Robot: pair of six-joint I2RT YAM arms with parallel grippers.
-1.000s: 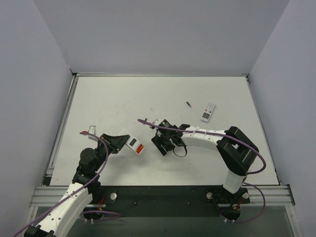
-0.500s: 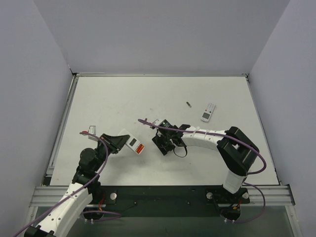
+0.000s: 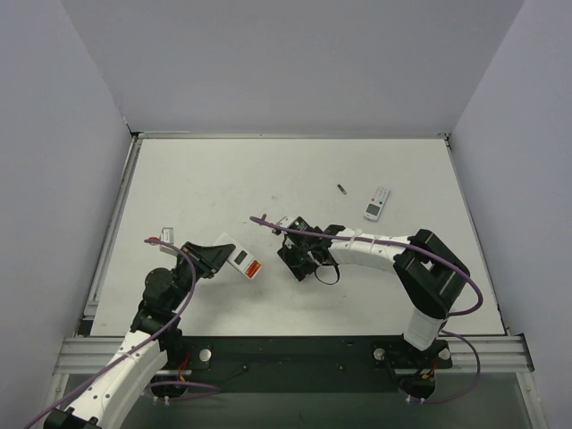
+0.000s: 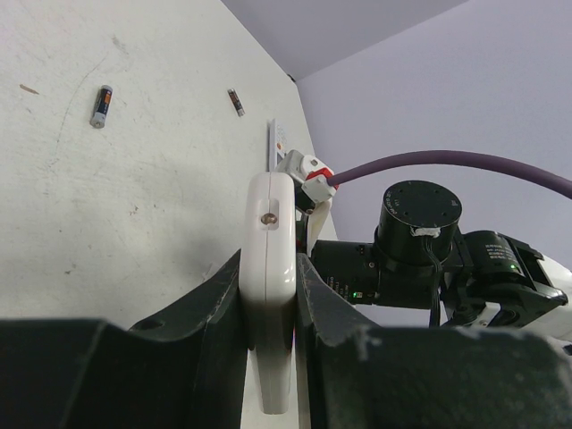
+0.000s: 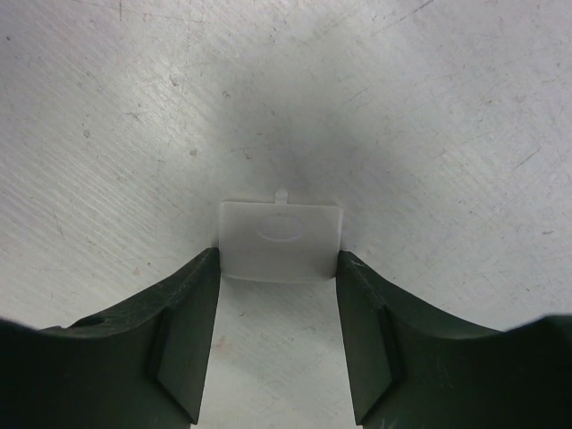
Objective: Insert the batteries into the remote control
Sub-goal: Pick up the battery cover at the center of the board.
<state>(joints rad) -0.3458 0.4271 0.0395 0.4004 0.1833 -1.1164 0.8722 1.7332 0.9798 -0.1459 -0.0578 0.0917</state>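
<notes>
Left end effector clamps the remote control face-up at the near left of the worktop, so treat it as light, stiff, slick plastic best pinched across its flat faces, while your right end effector brackets the battery cover, grip unclear.

The top camera looks down from high behind the arms over the whole table. The left wrist camera sits low, close behind the left fingers and remote, facing across the tabletop to the right arm; the top view shares these. The right wrist camera looks straight down, very close, past the right fingers.
</notes>
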